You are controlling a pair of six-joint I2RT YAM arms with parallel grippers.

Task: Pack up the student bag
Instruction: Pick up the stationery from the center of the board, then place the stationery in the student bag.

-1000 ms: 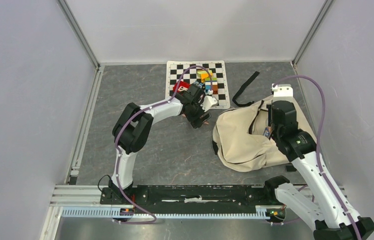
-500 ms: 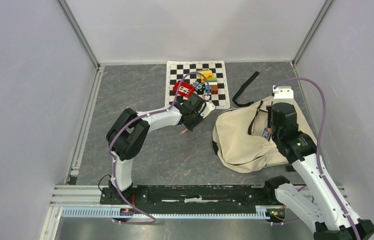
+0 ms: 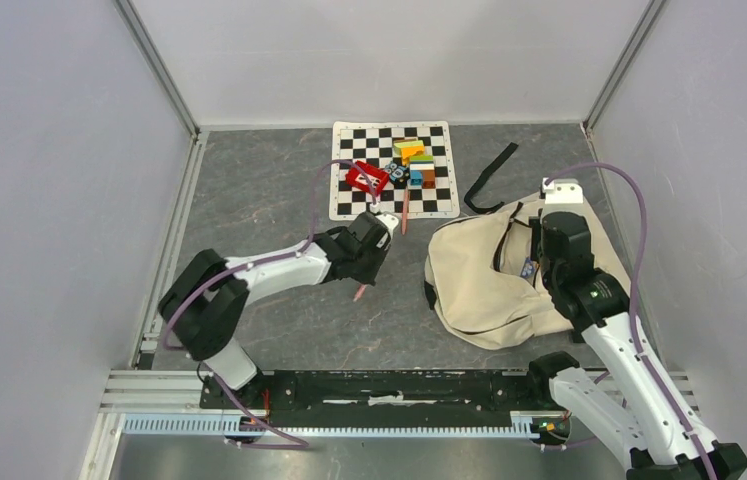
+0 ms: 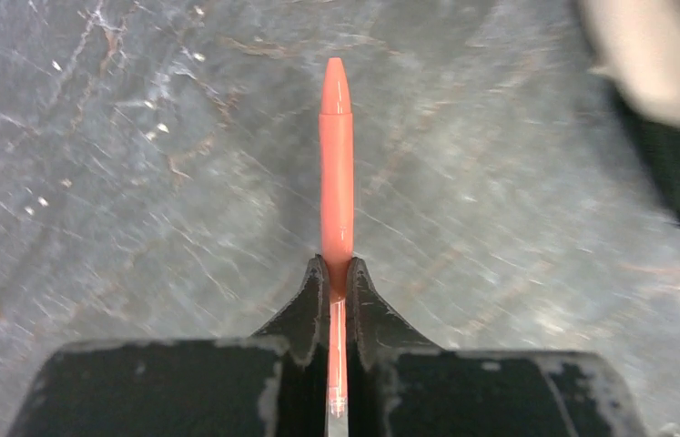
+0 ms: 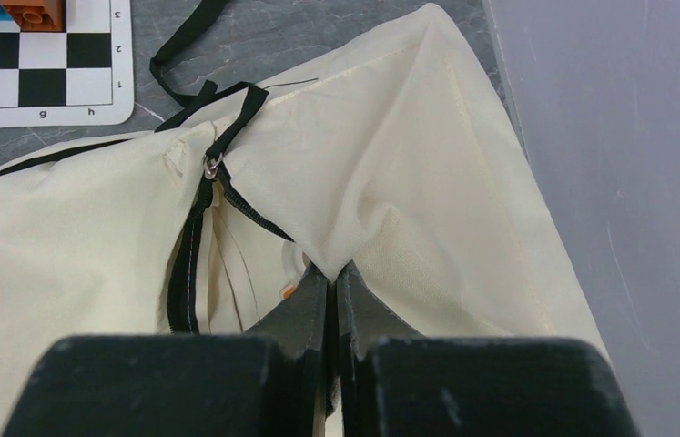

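Grey table (image 3: 249,190): left gripper (image 4: 337,273) clamps orange pen (image 4: 336,155) by its middle (it could pivot); right gripper (image 5: 333,278), pinching student bag (image 5: 409,155) by the right edge, may slip.

Blocks (image 3: 411,163) on checkerboard (image 3: 443,201), left of bag (image 3: 479,280)

Lighting bright, even, diffuse; shadows on the tabletop (image 3: 279,190) soft and faint. Left wrist view: tabletop streaked with motion blur, corner of the student bag (image 4: 654,55) smeared, orange pen (image 4: 336,173) sharp. Right wrist and top views crisp.
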